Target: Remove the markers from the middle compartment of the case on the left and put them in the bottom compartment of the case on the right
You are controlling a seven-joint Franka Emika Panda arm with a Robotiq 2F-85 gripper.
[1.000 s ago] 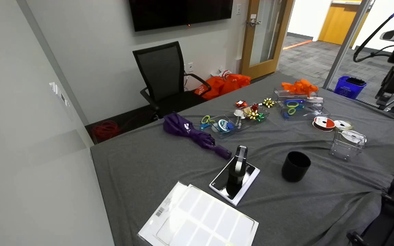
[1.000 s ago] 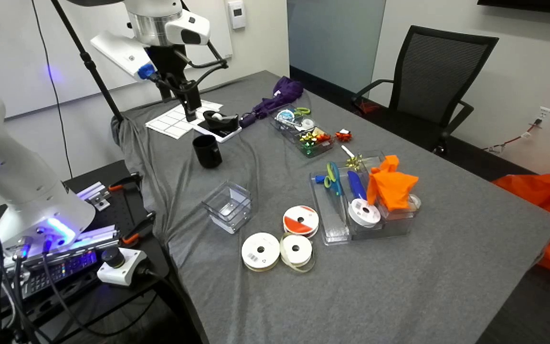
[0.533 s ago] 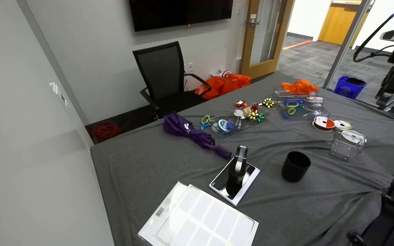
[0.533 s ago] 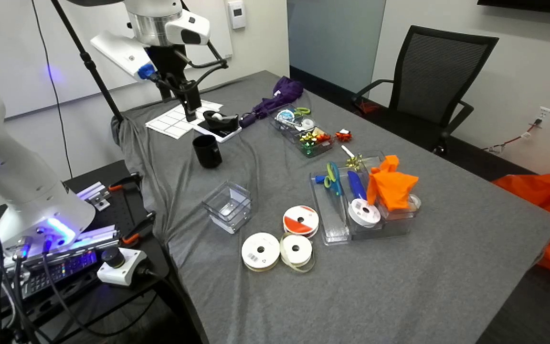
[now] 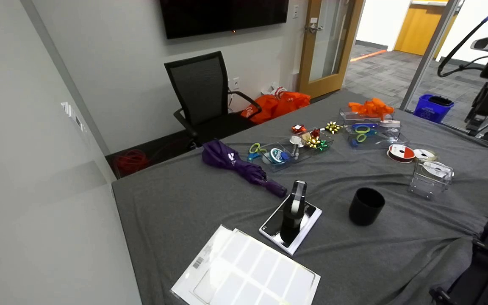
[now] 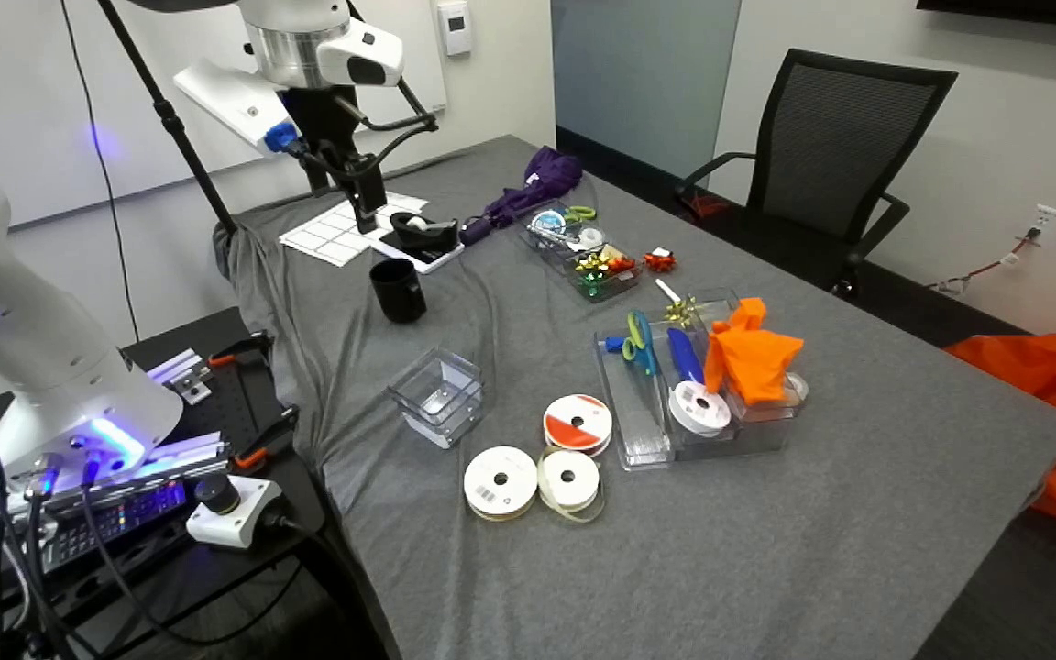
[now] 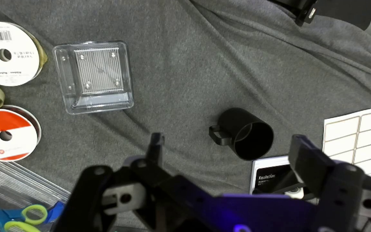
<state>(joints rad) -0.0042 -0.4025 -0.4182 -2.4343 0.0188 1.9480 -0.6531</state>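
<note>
Nearest in the wrist view, the gripper (image 7: 227, 140) hung above the grey-draped table (image 7: 179, 64) with its fingers (image 7: 155, 151) spread wide and nothing held; the black mug (image 7: 237, 124) that showed between them there stood below, touching neither. Near the mug, a tape dispenser (image 5: 294, 212) rested on a flat box (image 5: 274, 226), with label sheets (image 5: 248, 271) just beside it. Farther out came a see-through box (image 7: 100, 74) and a group of ribbon spools (image 7: 21, 64). Beyond these lay a purple umbrella (image 6: 528, 197), then what I matched, by the robot's own sides, to the task's left case (image 6: 618, 288), with a tape roll (image 6: 548, 222) and shiny bows (image 6: 595, 264), and its stepped right case (image 6: 640, 417), with scissors (image 6: 638, 344) in what looked like the lowest tier and an orange cloth (image 6: 753, 353) on a farther one. The markers could not be made out in any view; whether hidden or too small to tell, I could not say. I judged the step to be the one ahead of a first grasp, since the gripper had hold of nothing and hung well away from the left case. The next move called for carrying it, fingers spread, over that case and searching the middle compartment from above; if a marker showed there, the fingers would need turning across its narrow width and lowering between the walls without shoving the tape roll.
</note>
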